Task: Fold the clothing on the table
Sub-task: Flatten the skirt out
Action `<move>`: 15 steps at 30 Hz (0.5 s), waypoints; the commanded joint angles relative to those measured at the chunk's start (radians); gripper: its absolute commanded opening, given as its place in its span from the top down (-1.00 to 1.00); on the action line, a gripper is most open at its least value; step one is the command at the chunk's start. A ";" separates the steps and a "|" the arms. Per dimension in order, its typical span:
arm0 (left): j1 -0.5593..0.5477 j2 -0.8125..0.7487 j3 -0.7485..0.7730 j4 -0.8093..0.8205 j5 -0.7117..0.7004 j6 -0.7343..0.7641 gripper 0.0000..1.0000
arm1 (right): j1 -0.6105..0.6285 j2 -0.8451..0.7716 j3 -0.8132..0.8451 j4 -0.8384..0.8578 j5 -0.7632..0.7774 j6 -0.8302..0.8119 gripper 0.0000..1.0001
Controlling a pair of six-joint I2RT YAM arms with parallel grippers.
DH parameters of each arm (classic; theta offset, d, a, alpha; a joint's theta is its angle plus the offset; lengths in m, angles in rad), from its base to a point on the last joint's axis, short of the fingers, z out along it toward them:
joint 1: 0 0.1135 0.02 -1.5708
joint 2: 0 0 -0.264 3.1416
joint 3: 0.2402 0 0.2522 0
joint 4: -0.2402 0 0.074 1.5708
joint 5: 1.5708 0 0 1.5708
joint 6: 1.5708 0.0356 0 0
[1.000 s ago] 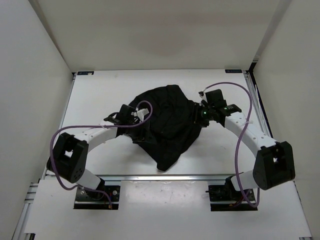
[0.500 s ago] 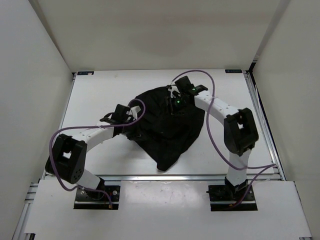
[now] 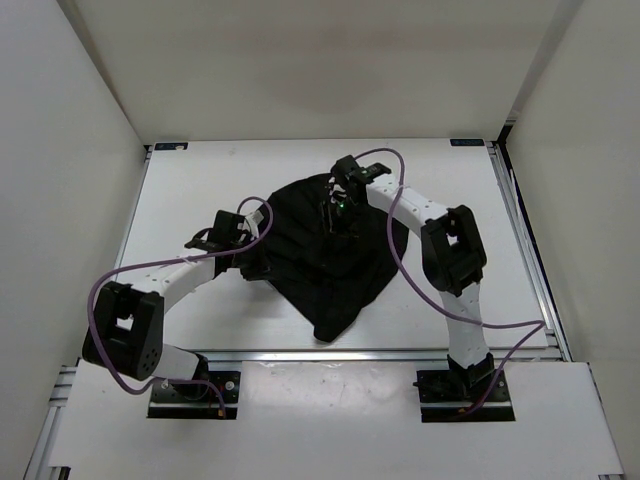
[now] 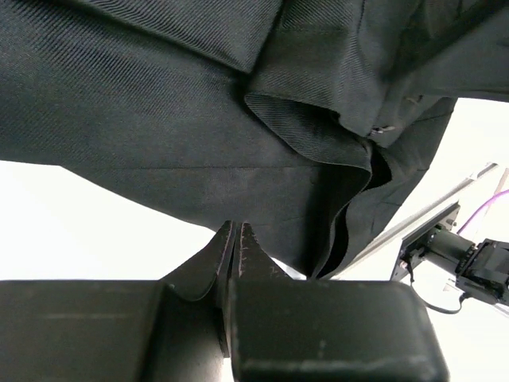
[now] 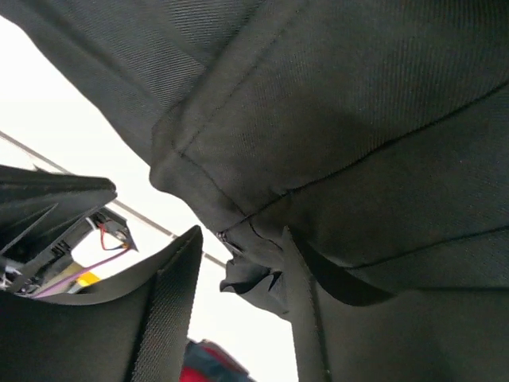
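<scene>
A black garment, the clothing [image 3: 335, 265], lies bunched in the middle of the white table [image 3: 200, 180], one narrow end trailing toward the aluminium rail [image 3: 300, 354] at the near edge. The left arm [image 3: 170, 272] reaches in from the side to the garment's left edge. In the left wrist view the left fingers [image 4: 199, 270] are pressed together, their tips meeting on the hem and nipping a thin bit of it, with bare table showing just beneath the fabric. The right arm [image 3: 420, 210] bends over the far half of the garment, its wrist pointing down onto the cloth. In the right wrist view the right fingers [image 5: 171, 294] stand apart, a small crumpled fold of the clothing [image 5: 358, 143] hanging in the gap between them and broad creased panels filling the view above. Purple cables [image 3: 400, 270] loop from both arms.
</scene>
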 commanded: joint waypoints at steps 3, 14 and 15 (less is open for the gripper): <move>0.001 -0.056 -0.003 0.024 0.027 -0.007 0.88 | -0.027 0.051 -0.060 0.029 -0.048 0.109 0.12; -0.028 -0.064 -0.035 0.013 0.031 0.015 0.91 | 0.031 0.191 0.052 0.066 0.021 0.138 0.11; -0.037 -0.064 -0.032 0.012 0.031 0.015 0.91 | 0.040 0.199 0.070 0.060 0.022 0.132 0.11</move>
